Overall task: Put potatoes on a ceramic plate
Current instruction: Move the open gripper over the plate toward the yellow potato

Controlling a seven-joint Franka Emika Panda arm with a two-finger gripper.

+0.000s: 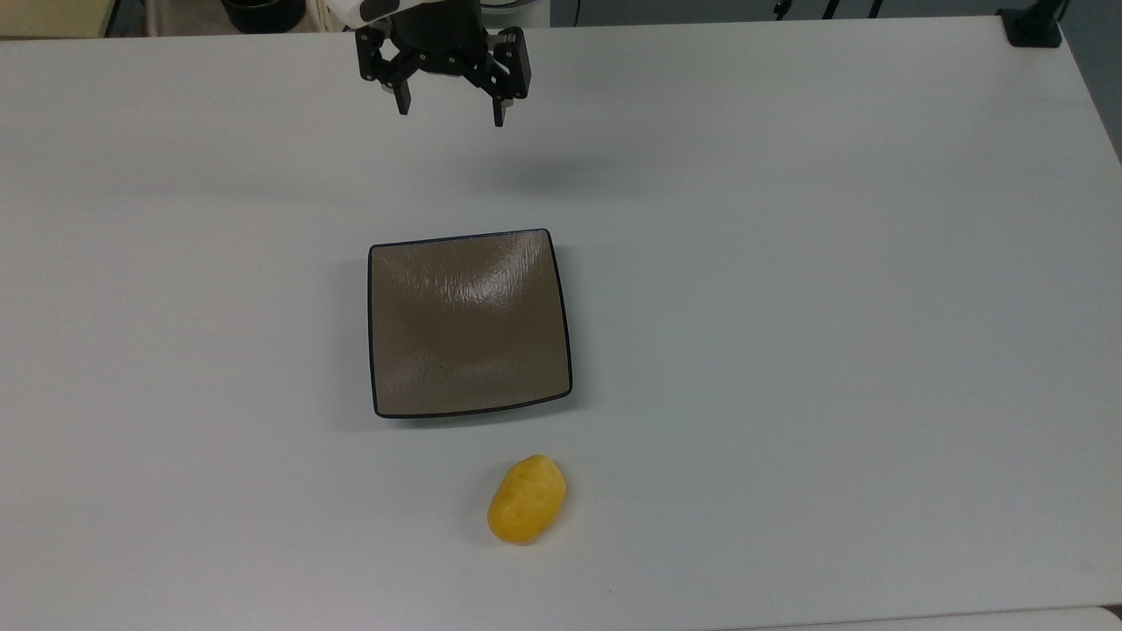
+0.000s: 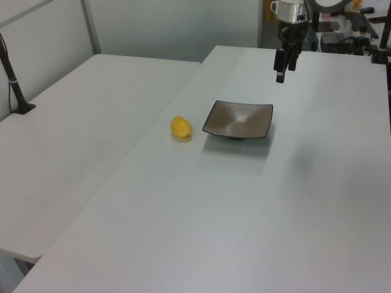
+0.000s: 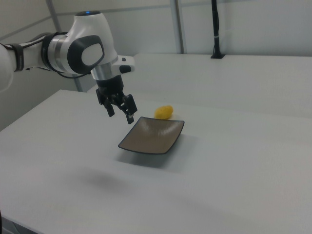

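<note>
Beside the bare plate (image 1: 470, 322) lies the potato (image 1: 527, 499).

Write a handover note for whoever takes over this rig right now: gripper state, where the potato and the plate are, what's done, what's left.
Gripper: open, holding nothing, raised above the table beyond the plate's far edge in the top view.
Potato: lying on the table just off the plate's near edge in the top view, not touching it.
Ceramic plate: mid-table, nothing on it.
Done: nothing yet; the potato is ungrasped.
Left: bring the gripper across the plate to the potato, grasp it, lift it, set it on the plate, release.
</note>
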